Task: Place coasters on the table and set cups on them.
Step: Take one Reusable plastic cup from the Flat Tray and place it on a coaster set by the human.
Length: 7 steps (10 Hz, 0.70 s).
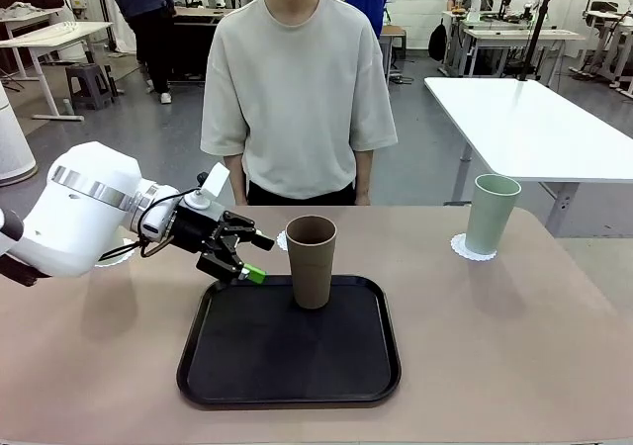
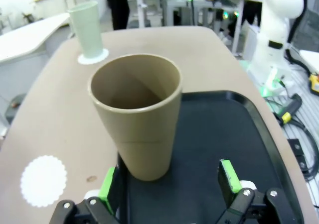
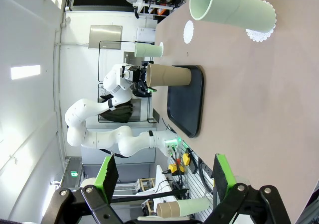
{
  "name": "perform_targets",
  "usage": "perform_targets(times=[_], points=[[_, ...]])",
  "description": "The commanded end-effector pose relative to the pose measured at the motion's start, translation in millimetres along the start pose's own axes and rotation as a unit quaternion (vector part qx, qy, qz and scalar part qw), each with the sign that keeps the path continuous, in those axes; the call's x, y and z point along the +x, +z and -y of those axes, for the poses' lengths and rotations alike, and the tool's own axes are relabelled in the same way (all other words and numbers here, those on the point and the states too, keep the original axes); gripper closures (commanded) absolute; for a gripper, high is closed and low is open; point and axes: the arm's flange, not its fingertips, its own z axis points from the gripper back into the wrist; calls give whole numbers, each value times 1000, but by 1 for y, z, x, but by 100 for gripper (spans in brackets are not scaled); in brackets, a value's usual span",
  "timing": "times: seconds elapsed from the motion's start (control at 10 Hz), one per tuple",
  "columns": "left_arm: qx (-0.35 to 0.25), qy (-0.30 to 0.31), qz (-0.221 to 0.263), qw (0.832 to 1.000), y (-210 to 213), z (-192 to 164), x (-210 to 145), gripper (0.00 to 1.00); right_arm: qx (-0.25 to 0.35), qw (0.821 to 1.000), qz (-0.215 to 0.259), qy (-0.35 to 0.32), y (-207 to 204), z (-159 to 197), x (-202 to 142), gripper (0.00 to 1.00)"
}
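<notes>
Brown cup: upright at black tray's far edge. Left gripper: jaws apart, beside it. Green cup: on coaster, table's far right. Right gripper: jaws apart.

Glossy white rounded left arm with silver ring, black cables, black gripper, green pads.

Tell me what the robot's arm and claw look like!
The left arm is fat, round and shiny white, with a silver ring near the wrist and a black cable looping beside it. Its claw is black metal with bright green pads on the fingertips. The right claw looks the same: black links, green pads.
</notes>
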Motion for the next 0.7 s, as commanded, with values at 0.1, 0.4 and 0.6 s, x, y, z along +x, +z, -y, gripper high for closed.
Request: perform_targets(times=[0.1,0.4,0.6], points=[[22,2,24,999,-16,-19,-9,0,-1,1000,4,2,-1,0,1,0],[5,5,26,1000,-28,-32,-13,0,-1,1000,4,2,-1,0,1,0],[13,12,34,999,-30,-41,-16,0,-1,1000,4,2,-1,0,1,0]])
